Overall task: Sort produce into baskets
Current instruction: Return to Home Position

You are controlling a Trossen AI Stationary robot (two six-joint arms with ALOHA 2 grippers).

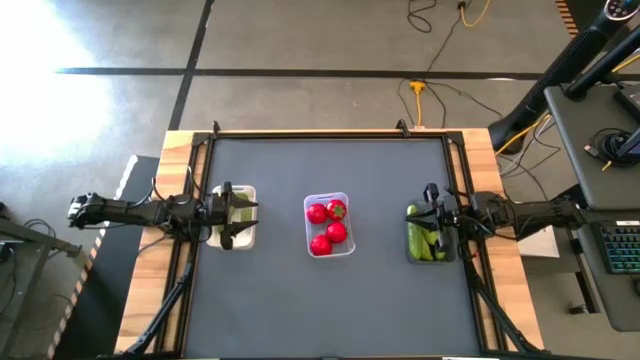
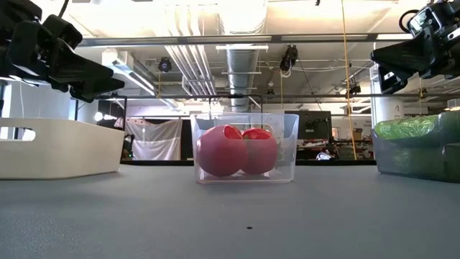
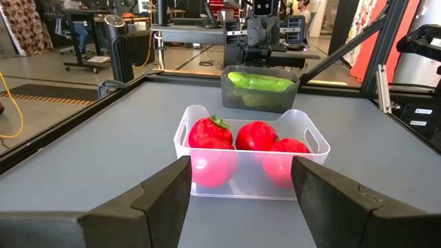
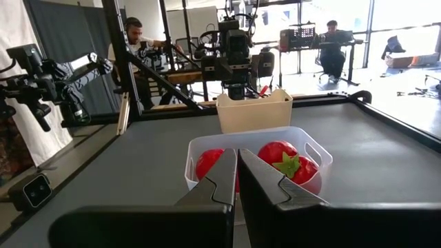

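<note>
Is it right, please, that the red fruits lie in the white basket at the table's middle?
Not quite: the red fruits lie in the clear basket at the middle of the table, as the high view shows; the white basket stands to its left.

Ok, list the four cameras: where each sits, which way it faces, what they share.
High: overhead, straight down; both arms show, left gripper over the white tray, right gripper over the dark tray.
Low: table height, level across; arms at upper corners.
Left wrist: past its open fingers toward the right arm.
Right wrist: past its shut fingers toward the left arm.
Shared: all see the clear tray of red fruits.
</note>
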